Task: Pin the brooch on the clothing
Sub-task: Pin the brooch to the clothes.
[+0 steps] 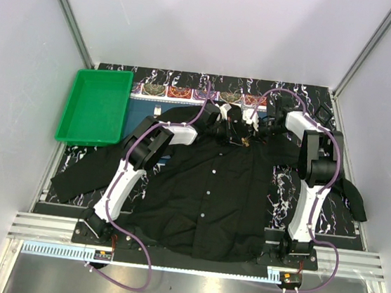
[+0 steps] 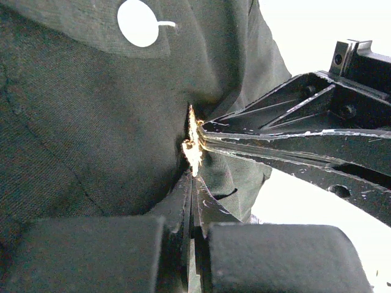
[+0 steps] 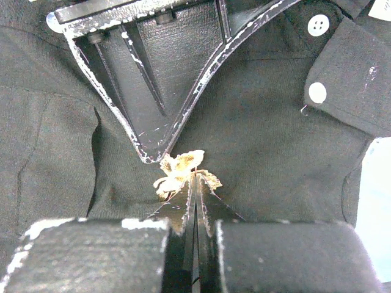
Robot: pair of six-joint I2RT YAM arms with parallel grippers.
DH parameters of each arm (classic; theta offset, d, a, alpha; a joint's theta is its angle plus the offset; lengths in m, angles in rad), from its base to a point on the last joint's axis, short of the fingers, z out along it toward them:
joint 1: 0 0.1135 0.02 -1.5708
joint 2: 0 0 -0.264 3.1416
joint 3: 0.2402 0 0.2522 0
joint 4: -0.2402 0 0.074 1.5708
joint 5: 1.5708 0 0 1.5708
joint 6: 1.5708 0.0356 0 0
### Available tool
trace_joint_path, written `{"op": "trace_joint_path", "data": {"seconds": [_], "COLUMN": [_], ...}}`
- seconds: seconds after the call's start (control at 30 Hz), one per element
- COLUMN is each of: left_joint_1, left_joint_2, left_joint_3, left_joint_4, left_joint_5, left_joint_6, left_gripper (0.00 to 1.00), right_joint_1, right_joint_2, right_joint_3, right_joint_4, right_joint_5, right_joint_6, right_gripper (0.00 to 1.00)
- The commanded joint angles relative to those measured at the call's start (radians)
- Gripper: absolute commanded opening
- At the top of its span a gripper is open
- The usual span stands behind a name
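Observation:
The clothing [image 1: 204,190], a black button-up shirt, lies spread front-up on the table. The small golden brooch [image 1: 246,143] sits on its chest just below the collar. Both grippers meet there. In the right wrist view my right gripper [image 3: 197,178] is shut with its tips on the brooch [image 3: 180,171], and the left gripper's fingers [image 3: 165,67] come down from the top and touch the brooch's upper left edge. In the left wrist view the brooch [image 2: 193,146] shows edge-on right at the tips of my shut left gripper [image 2: 194,178], with the right gripper's fingers [image 2: 293,140] reaching in from the right.
A green tray [image 1: 94,107] stands at the back left beside a patterned placemat [image 1: 180,92]. White buttons [image 3: 318,25] mark the collar near the grippers. The shirt's sleeves spread out to both table sides, the right one [image 1: 352,196] past the right arm.

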Motion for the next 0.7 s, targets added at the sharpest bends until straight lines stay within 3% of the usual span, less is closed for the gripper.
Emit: {"op": "trace_joint_path", "data": {"seconds": [0.0,0.67], "left_joint_1": [0.000,-0.003], "left_joint_2": [0.007,0.007], "left_joint_3": [0.019,0.042], "left_joint_4": [0.022,-0.038], "left_joint_5": [0.013,-0.015], "left_joint_6": [0.008,0.068], "left_gripper": [0.00,0.00], "right_joint_1": [0.014,0.054], "right_joint_2": [0.020,0.073], "right_joint_3": [0.046,0.124], "right_joint_4": [-0.059,-0.145], "right_joint_5": [0.007,0.089], "right_joint_6": [-0.020,-0.026], "right_gripper": [0.00,0.00]}}
